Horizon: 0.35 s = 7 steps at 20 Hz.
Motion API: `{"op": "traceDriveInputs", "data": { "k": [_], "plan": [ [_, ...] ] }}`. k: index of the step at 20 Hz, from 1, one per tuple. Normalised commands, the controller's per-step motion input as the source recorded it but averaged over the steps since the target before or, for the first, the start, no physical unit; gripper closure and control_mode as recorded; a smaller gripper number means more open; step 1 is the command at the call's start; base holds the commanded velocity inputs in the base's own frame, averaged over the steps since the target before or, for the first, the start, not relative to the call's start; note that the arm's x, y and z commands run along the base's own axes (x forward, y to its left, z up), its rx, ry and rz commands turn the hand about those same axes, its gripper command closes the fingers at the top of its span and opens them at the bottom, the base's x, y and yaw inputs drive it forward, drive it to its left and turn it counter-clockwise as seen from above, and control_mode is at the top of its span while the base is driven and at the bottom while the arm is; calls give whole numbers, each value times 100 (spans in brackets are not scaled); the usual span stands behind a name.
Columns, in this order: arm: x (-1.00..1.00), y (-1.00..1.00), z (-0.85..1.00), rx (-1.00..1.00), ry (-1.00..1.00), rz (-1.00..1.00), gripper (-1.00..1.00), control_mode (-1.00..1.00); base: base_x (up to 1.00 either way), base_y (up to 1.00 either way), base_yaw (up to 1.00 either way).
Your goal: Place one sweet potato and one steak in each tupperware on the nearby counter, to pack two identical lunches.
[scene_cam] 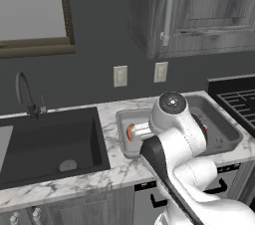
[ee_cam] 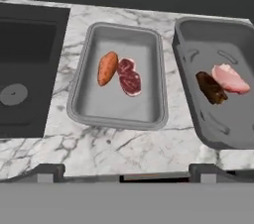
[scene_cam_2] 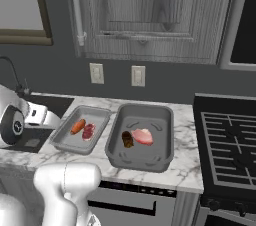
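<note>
Where the white marble counter point(ee_cam: 124, 148) runs across the middle of your hand view, two grey tupperware trays sit side by side on it, just apart. The black sink point(ee_cam: 25, 64) fills the left edge of that view; in the right base view a stove point(scene_cam_2: 230, 145) takes the right side. The left tupperware point(ee_cam: 89, 106) sits at centre frame, the right tupperware point(ee_cam: 198, 119) at the right edge. In the left one, an orange sweet potato point(ee_cam: 107, 68) lies touching a dark red marbled steak point(ee_cam: 130, 77). In the right one, a dark brown sweet potato point(ee_cam: 211, 88) lies against a paler pink steak point(ee_cam: 230, 79). Your gripper point(ee_cam: 126, 171) shows its two dark fingertips point(ee_cam: 47, 172) at the bottom of the hand view, spread wide with nothing between them, over the counter's front edge.
</note>
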Motion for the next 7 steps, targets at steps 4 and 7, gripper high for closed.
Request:
{"op": "traceDriveInputs", "data": {
  "k": [4, 7],
  "plan": [
    [-97, 4, 79, -5, -15, -3, -100, -100, 0, 0, 0],
    [-94, 3, 71, -4, -13, -3, -100, -100, 0, 0, 0]
  ]
}}
